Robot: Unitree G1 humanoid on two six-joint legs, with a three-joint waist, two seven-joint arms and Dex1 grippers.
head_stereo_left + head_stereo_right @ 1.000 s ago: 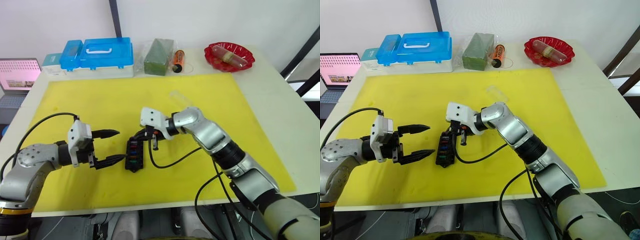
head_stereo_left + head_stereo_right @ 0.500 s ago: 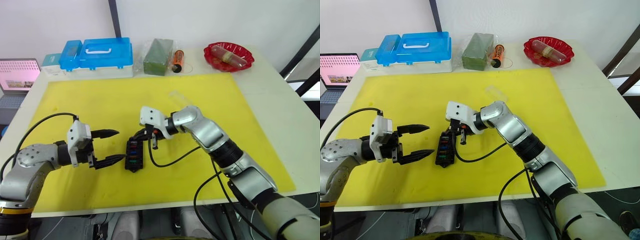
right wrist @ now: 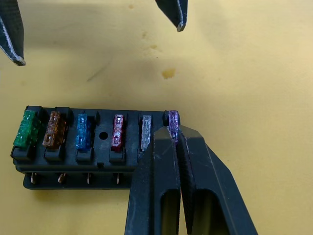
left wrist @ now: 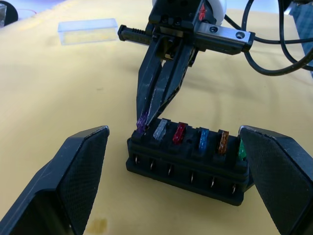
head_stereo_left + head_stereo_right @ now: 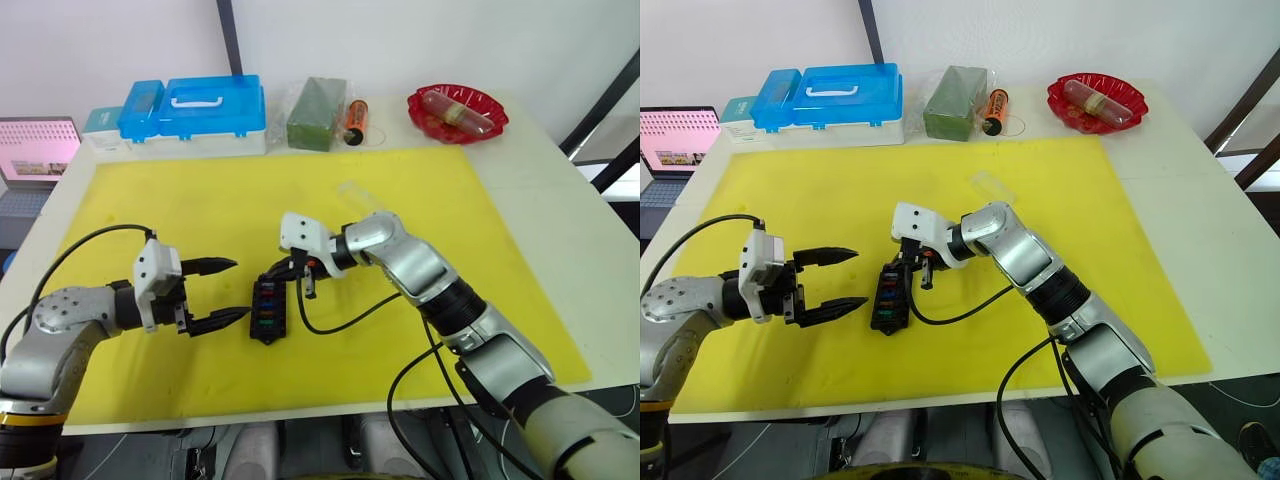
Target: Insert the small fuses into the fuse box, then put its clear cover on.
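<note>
Nothing shifted lately: right gripper [image 3: 174,134] clamped on tiny purple blade fuse [image 3: 172,118], sixth into black slotted fuse box [image 4: 188,159]; left gripper [image 5: 224,292] agape.

Head pair high, wrist pair close

Both eye views look down over the tabletop [image 5: 520,130]; each wrist view faces the fuse box [image 4: 188,161] closely from opposite sides.

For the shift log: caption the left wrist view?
Right gripper seats the purple fuse in the fuse box.
</note>
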